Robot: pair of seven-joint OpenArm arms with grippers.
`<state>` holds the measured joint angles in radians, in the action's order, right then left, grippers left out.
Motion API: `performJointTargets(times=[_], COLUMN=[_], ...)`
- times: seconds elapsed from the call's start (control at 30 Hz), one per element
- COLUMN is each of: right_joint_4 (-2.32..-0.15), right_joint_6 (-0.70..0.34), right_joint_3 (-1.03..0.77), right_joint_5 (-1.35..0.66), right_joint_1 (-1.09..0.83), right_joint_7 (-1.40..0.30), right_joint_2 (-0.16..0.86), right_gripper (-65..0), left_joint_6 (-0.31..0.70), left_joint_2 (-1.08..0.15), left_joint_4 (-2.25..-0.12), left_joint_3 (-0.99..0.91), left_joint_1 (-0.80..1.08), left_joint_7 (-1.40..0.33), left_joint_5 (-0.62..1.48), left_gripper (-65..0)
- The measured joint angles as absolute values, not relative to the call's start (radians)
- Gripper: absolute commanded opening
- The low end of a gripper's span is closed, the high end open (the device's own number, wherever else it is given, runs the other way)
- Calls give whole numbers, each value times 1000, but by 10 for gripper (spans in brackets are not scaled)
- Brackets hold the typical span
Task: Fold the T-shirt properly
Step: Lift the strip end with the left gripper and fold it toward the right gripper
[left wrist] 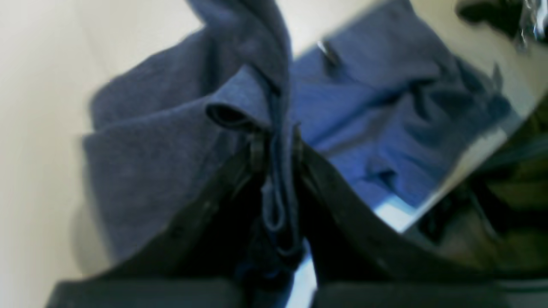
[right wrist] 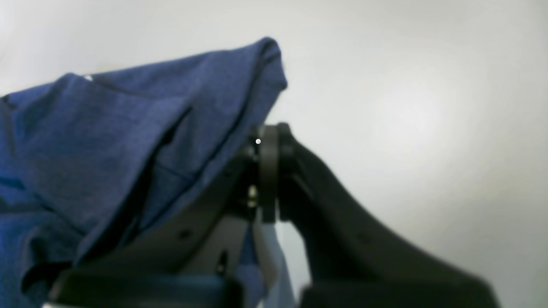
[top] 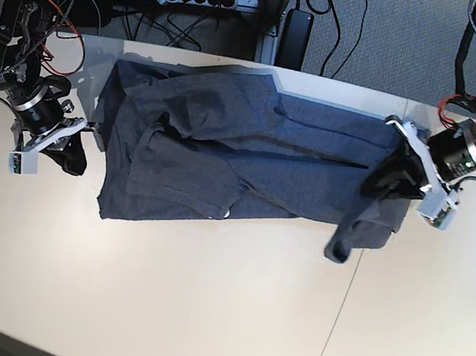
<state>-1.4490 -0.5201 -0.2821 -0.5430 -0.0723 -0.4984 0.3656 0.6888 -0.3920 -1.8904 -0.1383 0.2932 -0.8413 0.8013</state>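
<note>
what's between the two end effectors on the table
In the base view the T-shirt spans the whole stretch from the right end effector to the left end effector, rumpled on the table.

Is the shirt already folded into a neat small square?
No, the shirt lies spread wide and rumpled across the table, with one end lifted.

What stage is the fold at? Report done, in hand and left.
Done: the T-shirt lies stretched across the table, its far edge already doubled over. In hand: the left hand is shut on a bunched edge; the right hand is shut at the other end, its grip unclear. Left: the rumpled end and hanging flap need squaring.
</note>
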Motion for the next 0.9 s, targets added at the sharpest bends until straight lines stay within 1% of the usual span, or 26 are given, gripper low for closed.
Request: performJointTargets(times=[0.13, 0.23, 0.5, 0.73, 0.9], right_joint_4=[-1449, -1449, -1449, -1449, -1449], right_joint_6=[-520, -520, -520, -520, -520], right_joint_3=[-282, -282, -282, -282, -282], right_joint_5=[-543, -543, -543, -543, -543], right_joint_1=[-72, -72, -72, -72, -72], right_joint_7=[-499, -499, -510, -514, -514], right_joint_2=[366, 366, 366, 366, 366], right_gripper=[-650, -650, -650, -650, -650], left_joint_6=[643, 639, 639, 639, 639], left_joint_2=[-351, -303, -167, -133, -133], left_joint_4=[-1890, -1890, -1890, -1890, -1889], left_joint_3=[-12, 42, 76, 80, 131], left_joint_1=[250, 229, 232, 230, 226], left_joint_7=[-821, -812, -814, -815, -815], left_joint_5=[689, 644, 604, 583, 579], left_gripper=[-650, -650, -650, -650, -650])
